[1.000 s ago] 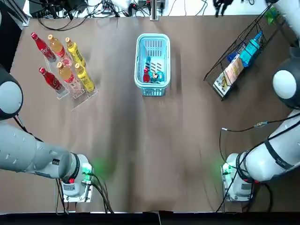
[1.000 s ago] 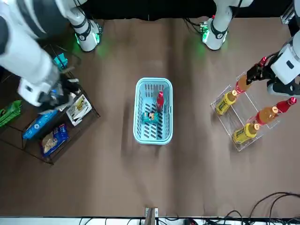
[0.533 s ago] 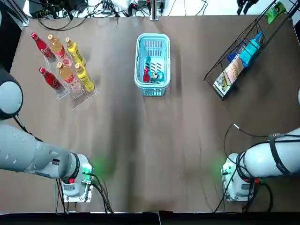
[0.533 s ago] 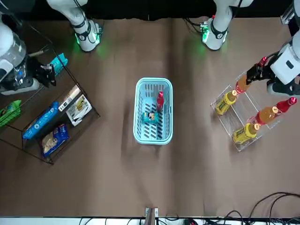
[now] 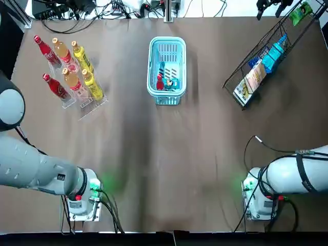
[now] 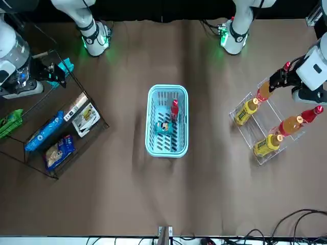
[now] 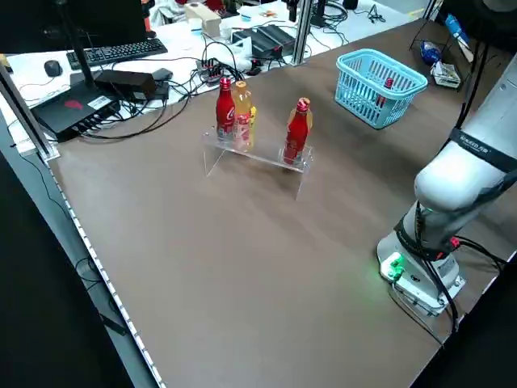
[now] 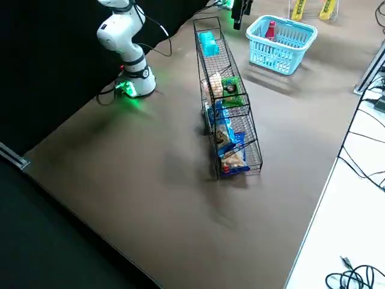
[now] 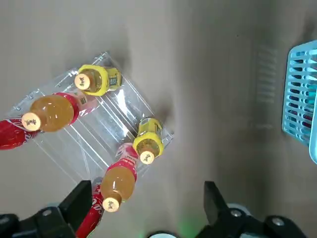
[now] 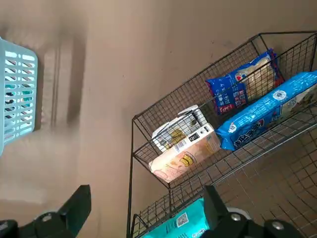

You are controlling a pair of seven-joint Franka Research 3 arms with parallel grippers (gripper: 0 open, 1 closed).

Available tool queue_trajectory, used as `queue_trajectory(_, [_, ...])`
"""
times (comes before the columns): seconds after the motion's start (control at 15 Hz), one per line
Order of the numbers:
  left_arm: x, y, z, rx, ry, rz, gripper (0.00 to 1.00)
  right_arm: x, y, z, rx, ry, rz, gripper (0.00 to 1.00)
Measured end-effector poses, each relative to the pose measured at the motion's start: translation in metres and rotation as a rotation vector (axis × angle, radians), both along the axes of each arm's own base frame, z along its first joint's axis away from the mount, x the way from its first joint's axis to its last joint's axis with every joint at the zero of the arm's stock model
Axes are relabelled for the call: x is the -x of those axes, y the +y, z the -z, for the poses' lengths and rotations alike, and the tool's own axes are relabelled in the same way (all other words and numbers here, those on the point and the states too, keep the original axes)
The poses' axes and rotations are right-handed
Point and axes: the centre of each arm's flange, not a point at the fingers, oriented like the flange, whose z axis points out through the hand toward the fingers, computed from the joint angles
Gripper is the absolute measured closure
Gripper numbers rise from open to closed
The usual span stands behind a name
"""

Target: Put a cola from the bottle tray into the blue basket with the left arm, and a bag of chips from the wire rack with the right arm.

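So the left tool (image 6: 280,79) hangs with its fingers (image 9: 81,201) spread wide, nothing between them, right above the clear bottle tray (image 9: 94,144). Straight below it are an orange drink (image 9: 119,181) and a yellow bottle (image 9: 147,144), with two tray colas (image 5: 47,51) on the outer row. The right tool (image 6: 50,74) is spread and empty too, over one end of the wire rack (image 6: 87,95), with a teal bag (image 10: 178,223) just under it and a boxed snack (image 10: 185,144) and blue bags (image 10: 270,116) farther along. Between both tools, well apart from each, is the blue basket (image 6: 167,154). A cola (image 6: 174,109) sits inside it next to a small packet (image 6: 164,126); can't tell if that's chips.
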Motion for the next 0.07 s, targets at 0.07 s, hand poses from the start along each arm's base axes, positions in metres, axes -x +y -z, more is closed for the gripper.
queue_trajectory(0.07, [0.0,0.0001,-0.0001,0.0,0.0,0.0,0.0,-0.0001,-0.001,0.0006,0.0,0.001,-0.001,0.0])
